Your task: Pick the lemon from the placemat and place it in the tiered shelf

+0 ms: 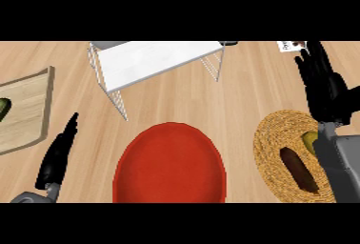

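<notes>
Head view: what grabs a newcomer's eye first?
The big red plate at bottom centre, nothing visible on it. Above it, the white tiered shelf at top centre. The right robot hand, fingers straight, rises at the right edge over a woven placemat.

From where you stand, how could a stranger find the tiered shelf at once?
Start at the big red plate in the counter's middle. Straight beyond it stands the tiered shelf, a flat white top on thin wire legs. Unlike its neighbours, it alone is raised.
</notes>
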Robot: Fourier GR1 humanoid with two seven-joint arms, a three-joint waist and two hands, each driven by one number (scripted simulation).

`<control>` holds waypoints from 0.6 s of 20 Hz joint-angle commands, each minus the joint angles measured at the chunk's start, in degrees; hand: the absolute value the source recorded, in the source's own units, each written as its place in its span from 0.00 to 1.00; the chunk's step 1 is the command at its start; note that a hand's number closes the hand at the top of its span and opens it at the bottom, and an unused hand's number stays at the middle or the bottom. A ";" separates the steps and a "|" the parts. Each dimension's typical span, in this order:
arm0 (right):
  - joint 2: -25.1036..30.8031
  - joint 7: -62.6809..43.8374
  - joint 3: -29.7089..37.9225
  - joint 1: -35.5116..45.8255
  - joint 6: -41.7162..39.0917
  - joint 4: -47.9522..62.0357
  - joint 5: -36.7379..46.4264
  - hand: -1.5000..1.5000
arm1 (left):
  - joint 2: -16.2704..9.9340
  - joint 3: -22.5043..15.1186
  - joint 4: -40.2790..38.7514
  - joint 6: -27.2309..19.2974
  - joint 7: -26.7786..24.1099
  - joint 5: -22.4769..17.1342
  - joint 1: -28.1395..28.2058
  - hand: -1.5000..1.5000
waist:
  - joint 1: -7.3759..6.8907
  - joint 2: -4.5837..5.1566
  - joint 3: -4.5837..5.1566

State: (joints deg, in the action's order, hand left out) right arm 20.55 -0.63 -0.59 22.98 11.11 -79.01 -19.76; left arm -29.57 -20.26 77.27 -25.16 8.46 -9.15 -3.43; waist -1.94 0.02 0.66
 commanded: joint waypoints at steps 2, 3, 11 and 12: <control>10.78 6.04 5.75 -3.10 -15.22 3.18 -3.59 1.00 | 2.66 1.79 0.67 1.79 0.16 -3.44 0.99 0.50 | 1.92 0.09 -0.72; 14.09 9.66 7.44 -4.01 -19.54 4.05 -4.17 1.00 | 2.63 3.85 -0.38 3.62 -1.79 -6.59 2.73 0.50 | 1.78 0.25 -0.73; 29.24 20.61 11.27 -9.77 -33.53 26.84 2.26 0.00 | 5.99 5.63 -0.14 10.80 1.93 -15.13 -0.48 0.50 | 0.86 1.55 -1.01; 27.51 23.88 11.15 -9.67 -34.51 30.13 2.39 0.00 | 6.81 5.31 0.39 10.42 3.29 -15.49 -1.20 0.50 | 0.29 1.67 -1.15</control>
State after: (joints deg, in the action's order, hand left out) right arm 45.51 15.76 8.28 14.22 -15.93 -59.75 -16.71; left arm -24.28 -15.28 78.47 -17.53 10.24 -21.58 -3.54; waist -0.73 1.36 -0.35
